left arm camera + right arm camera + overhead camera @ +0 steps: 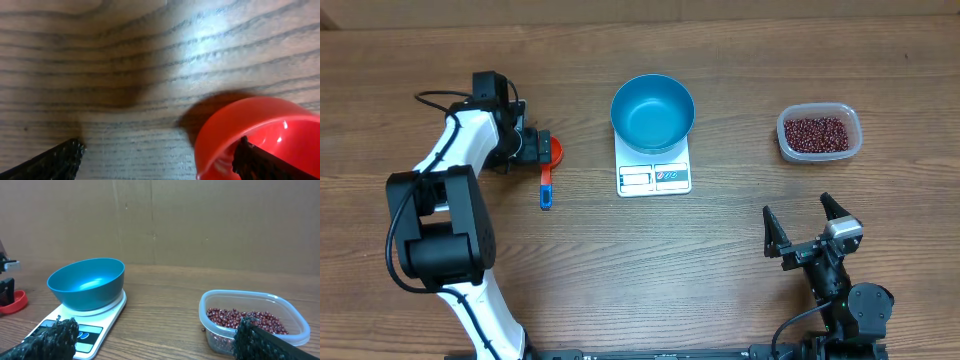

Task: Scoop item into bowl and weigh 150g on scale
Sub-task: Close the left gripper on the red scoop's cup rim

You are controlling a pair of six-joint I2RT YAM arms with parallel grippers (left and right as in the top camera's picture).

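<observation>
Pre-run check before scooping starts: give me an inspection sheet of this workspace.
Surface: wood-grain table.
Job's things: blue bowl empty, sitting on white kitchen scale; red beans in clear plastic tub; red scoop with blue handle lying left of the scale.
Clutter: nothing seen.
Grippers: left end effector open, one finger at the scoop's cup; right end effector open, holding nothing.
Cables: black cable looping off the left arm.
Surroundings: brown panel behind the table.

One blue bowl point(652, 112), one white scale point(654, 178), one clear tub point(819, 152), beans point(817, 132) beyond counting, one red-and-blue scoop point(547, 181), one left end effector point(541, 148), one right end effector point(803, 222).
</observation>
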